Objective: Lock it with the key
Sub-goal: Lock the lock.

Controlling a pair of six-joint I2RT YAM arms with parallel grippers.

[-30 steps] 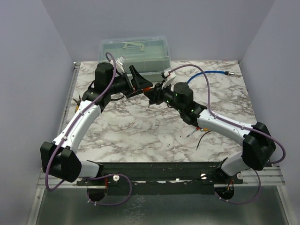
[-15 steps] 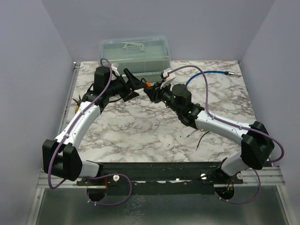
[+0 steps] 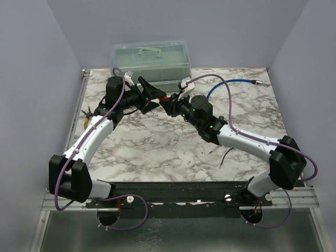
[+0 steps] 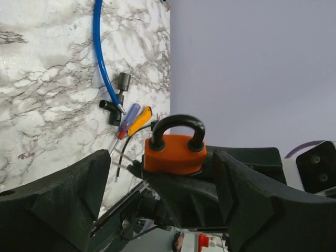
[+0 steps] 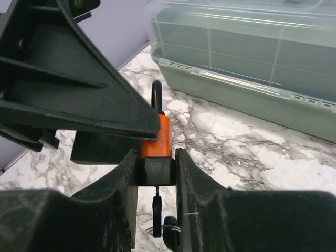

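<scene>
Right hand (image 5: 156,169) grips the padlock (image 4: 175,153) by its body, up off the worktop (image 3: 157,142). Left hand (image 3: 151,95) stands wide, one finger on each side, not touching. The key (image 5: 156,206) seems to hang underneath (hard to tell). Turning it looks not yet done.

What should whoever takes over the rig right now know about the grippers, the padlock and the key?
Right gripper: shut on the black base of the orange padlock, holding it above the table.
Left gripper: open, one finger on each side of the padlock, neither touching it.
Shackle: both legs look seated in the body.
Key: a small dark piece with a ring hangs below the padlock, probably the key, not certain.
Done: padlock lifted and presented.
Left: grip and turn the key. Whether it is locked cannot be told.
</scene>
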